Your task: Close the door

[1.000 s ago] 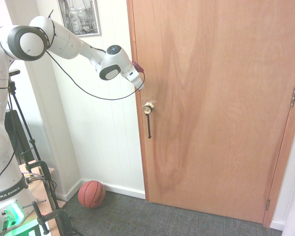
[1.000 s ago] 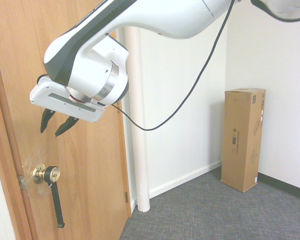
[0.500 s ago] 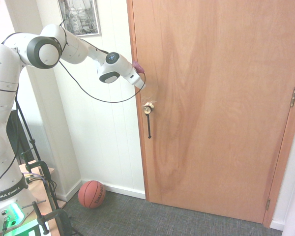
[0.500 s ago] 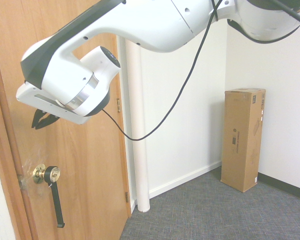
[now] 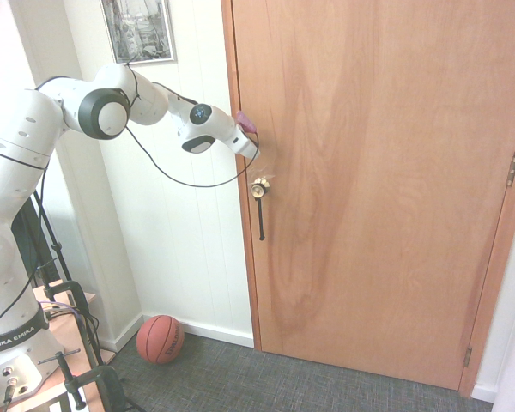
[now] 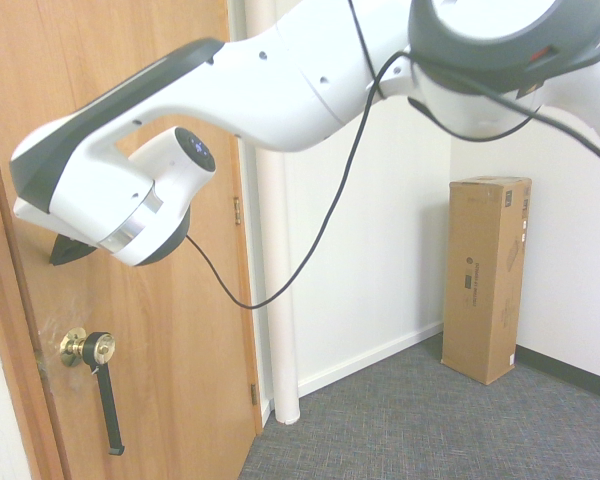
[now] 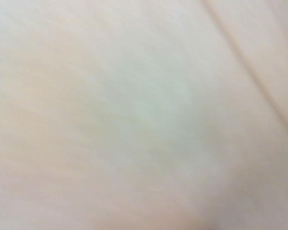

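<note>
The door point(image 5: 369, 197), tall, flat and light brown, stood upright, its long axis running vertically from near the floor point(image 5: 300, 382) to beyond the top of the first exterior view. Its broad face looked into the room, and its grain ran mostly up and down. It lay within its wooden frame point(image 5: 498, 257), flush or nearly so; whether it was latched could not be told.

The white arm point(image 6: 270, 80) reached across to the door's knob side, opposite the hinged edge. Its tool point(image 6: 58, 258) hung close to the door's face, above the knob and near the upright knob-side edge, the dark fingers together. Whether they touched the wood could not be told. The wrist view showed only a pale blur crossed by a thin brownish line.

In the second exterior view, a tall cardboard box point(image 6: 485, 280) stood upright on the carpet, well apart from the door, with open floor between them. A pale vertical pipe point(image 6: 278, 230) rose just beside the hinged side. A framed picture point(image 5: 140, 30) hung on the wall past the knob side, and a basketball point(image 5: 160, 339) lay on the floor beneath, near the skirting and apart from the door's lower corner.

The black strap point(image 6: 110, 410) hung straight down from the round brass knob point(image 6: 99, 348), along the door's long axis. An upper hinge point(image 5: 512, 170) and a lower hinge point(image 5: 468, 356) marked the opposite edge.
</note>
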You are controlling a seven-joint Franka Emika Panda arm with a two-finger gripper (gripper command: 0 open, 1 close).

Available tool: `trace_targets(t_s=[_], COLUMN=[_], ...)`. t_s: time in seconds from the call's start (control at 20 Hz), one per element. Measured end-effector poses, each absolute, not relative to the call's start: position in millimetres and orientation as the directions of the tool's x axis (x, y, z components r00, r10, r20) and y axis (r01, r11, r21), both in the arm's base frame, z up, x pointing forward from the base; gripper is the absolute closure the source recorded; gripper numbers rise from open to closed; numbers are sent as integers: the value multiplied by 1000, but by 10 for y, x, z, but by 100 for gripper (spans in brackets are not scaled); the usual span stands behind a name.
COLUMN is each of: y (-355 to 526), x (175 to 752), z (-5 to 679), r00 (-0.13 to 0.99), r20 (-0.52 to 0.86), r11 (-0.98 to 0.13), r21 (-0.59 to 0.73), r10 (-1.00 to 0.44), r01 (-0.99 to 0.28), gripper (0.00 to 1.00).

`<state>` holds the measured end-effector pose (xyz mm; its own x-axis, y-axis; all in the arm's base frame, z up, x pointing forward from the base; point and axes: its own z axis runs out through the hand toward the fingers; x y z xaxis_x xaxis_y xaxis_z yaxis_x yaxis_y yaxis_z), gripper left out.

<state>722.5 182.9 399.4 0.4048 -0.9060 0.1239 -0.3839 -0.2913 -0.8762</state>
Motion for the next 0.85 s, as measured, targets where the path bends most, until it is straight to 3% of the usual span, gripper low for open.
trace_targets(t_s=[0.5,0.85], y=[2122,1074], x=[7251,6854], z=[3742,3630], r00=[433,429], r20=[171,163], r11=[-358,-414], r21=[-845,-689], r10=[-885,-888], r01=[-398,-595], gripper=[100,100])
